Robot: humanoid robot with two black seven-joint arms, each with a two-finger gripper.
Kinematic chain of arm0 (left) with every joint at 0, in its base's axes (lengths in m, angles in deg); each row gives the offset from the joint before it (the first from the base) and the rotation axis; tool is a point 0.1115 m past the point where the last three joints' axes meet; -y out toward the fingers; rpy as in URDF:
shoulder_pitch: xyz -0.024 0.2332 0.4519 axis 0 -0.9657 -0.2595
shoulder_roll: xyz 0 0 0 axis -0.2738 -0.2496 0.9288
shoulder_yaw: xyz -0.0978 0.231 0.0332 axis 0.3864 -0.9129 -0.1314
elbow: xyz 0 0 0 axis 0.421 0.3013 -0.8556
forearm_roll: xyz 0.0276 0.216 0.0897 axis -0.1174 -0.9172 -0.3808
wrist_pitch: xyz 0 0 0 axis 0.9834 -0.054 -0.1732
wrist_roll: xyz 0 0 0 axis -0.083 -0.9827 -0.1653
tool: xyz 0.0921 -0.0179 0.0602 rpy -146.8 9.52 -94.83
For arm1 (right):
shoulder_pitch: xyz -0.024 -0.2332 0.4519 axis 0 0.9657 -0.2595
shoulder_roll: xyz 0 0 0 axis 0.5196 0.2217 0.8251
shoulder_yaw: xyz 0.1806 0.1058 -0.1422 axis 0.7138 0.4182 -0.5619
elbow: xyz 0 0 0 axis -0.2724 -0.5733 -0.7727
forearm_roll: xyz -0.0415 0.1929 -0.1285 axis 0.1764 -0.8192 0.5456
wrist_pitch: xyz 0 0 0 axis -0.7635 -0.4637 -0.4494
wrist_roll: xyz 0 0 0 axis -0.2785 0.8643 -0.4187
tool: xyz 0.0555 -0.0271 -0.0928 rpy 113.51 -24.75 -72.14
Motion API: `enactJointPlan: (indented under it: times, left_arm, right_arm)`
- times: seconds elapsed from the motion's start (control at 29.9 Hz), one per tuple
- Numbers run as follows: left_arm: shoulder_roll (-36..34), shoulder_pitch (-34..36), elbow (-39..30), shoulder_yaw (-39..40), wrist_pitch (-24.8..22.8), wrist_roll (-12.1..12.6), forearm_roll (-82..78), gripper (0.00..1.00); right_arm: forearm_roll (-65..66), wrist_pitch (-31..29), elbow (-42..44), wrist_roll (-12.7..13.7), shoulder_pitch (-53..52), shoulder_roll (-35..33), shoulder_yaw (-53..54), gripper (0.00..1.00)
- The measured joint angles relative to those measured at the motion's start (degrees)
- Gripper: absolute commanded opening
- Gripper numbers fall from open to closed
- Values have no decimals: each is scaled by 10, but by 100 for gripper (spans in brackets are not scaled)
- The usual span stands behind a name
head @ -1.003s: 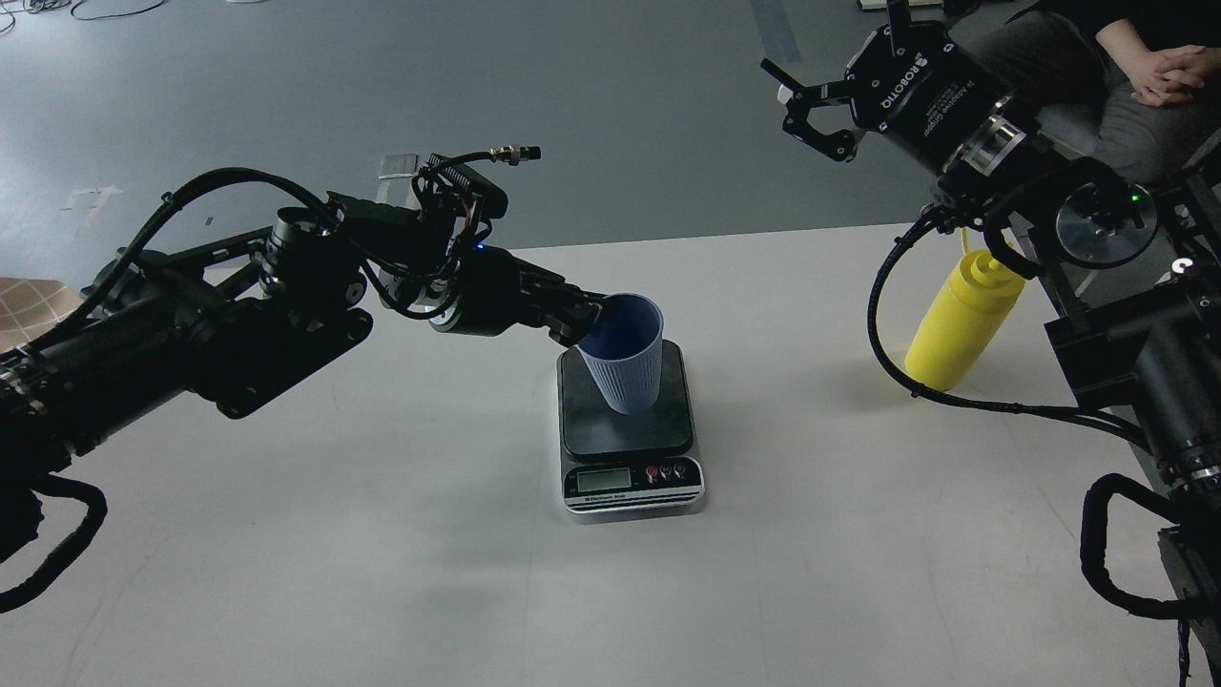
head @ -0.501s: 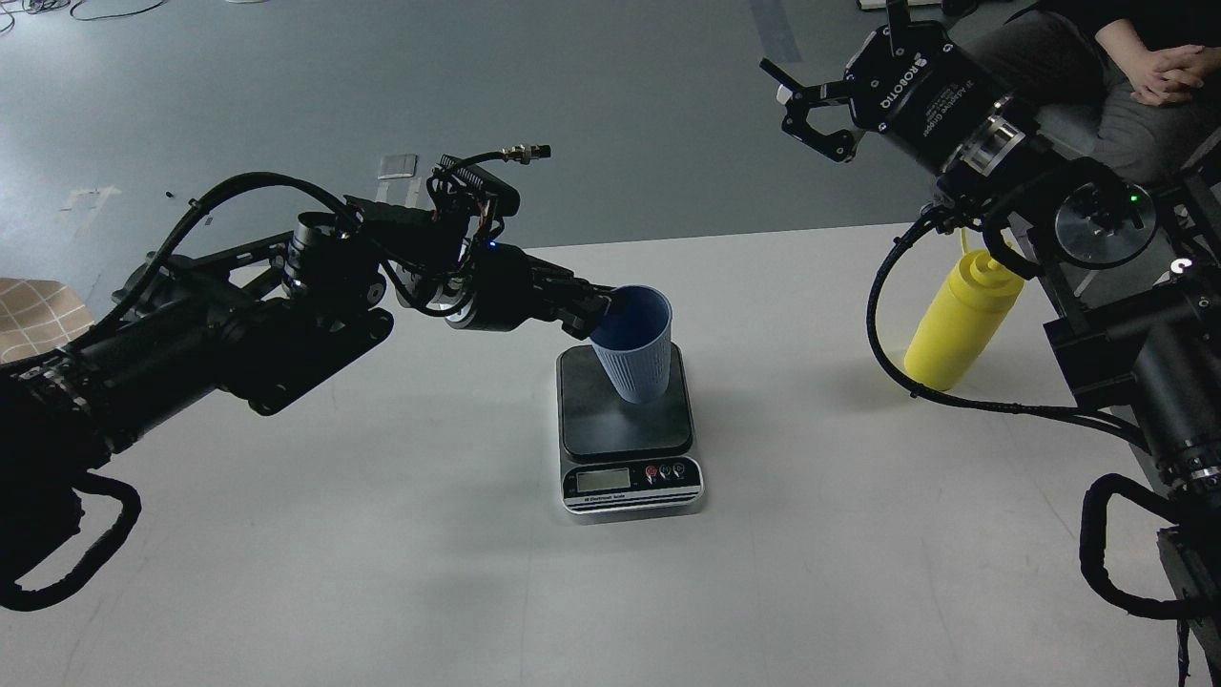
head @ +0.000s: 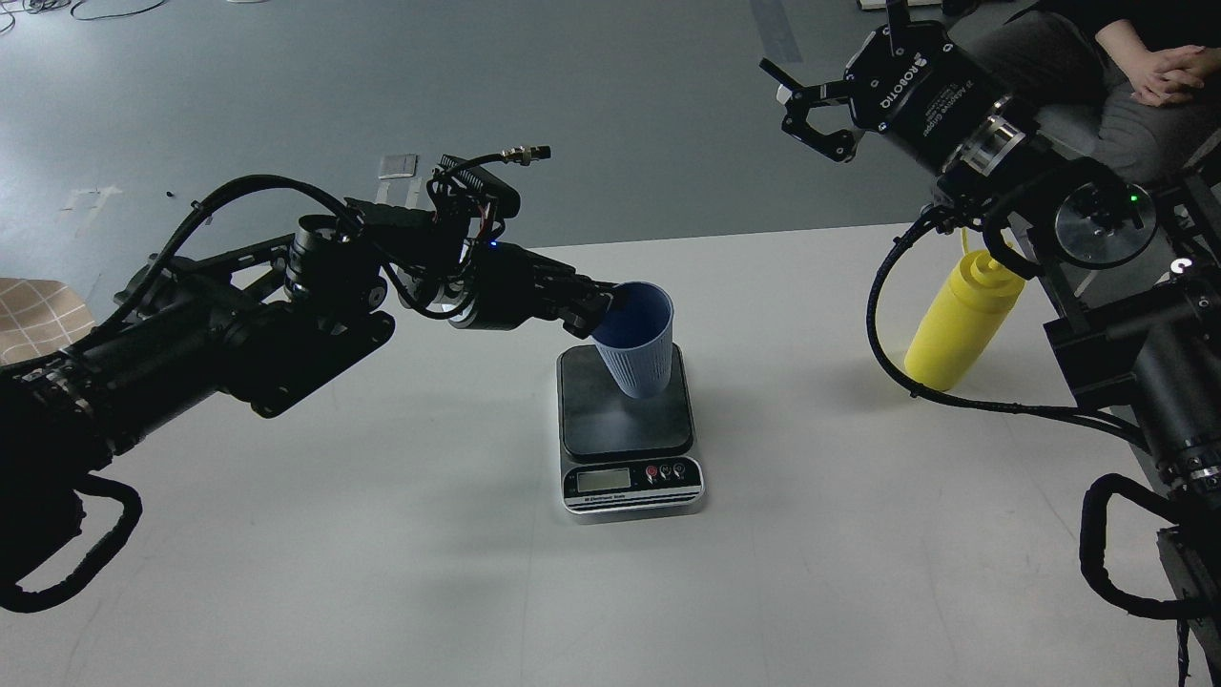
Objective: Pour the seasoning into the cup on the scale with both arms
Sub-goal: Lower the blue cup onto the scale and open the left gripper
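Observation:
The light blue ribbed cup (head: 637, 343) is over the scale's dark platform (head: 625, 412), tilted with its mouth toward the left. My left gripper (head: 601, 307) is shut on the cup's left rim. I cannot tell whether the cup's base touches the platform. The scale's silver front panel with LCD and buttons (head: 630, 480) faces me. The yellow seasoning bottle (head: 959, 318) stands at the right of the table, its nozzle hidden behind my right arm. My right gripper (head: 799, 105) is open and empty, high above the table's far right edge.
The white table (head: 382, 534) ends at a far edge, with grey floor beyond. A seated person (head: 1135, 76) is at the top right. Black cables (head: 897, 353) loop down from my right arm beside the bottle. A checked tan object (head: 33, 315) lies at the left edge.
My left arm has moved the cup right and toward the back of the scale platform; most of the shift came early. The right arm and bottle have not moved.

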Motion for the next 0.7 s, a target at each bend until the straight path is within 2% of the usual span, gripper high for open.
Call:
enactJointPlan:
  times: [0.7]
  left_arm:
    - [0, -6, -1, -17, 25, 0, -32, 0]
  right_arm:
    - [0, 0, 0, 0, 1, -1, 0, 100]
